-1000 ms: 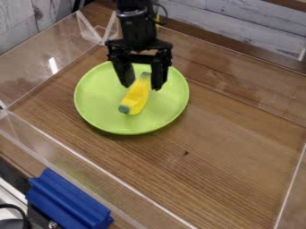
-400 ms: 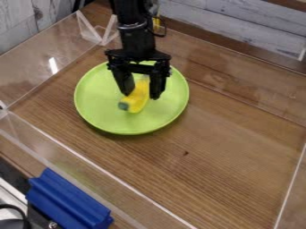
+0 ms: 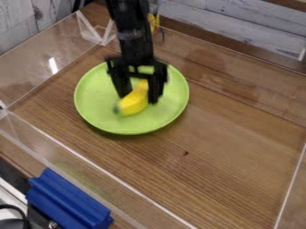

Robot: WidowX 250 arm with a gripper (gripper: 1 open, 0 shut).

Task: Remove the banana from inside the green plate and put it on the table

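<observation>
A small yellow banana lies in the middle of the lime-green plate, which rests on the brown wood-grain table. My black gripper points down over the plate, open, with one finger on each side of the banana's upper end. The fingertips sit low, close to the plate's surface. The picture is slightly blurred, so I cannot tell whether the fingers touch the banana.
Clear acrylic walls border the table on all sides. A blue ridged block lies at the front left corner. Bare tabletop stretches to the right of and in front of the plate.
The gripper has sunk, still open, from above the banana to straddle it near the plate. The banana has shifted and turned a little; the plate has not moved.
</observation>
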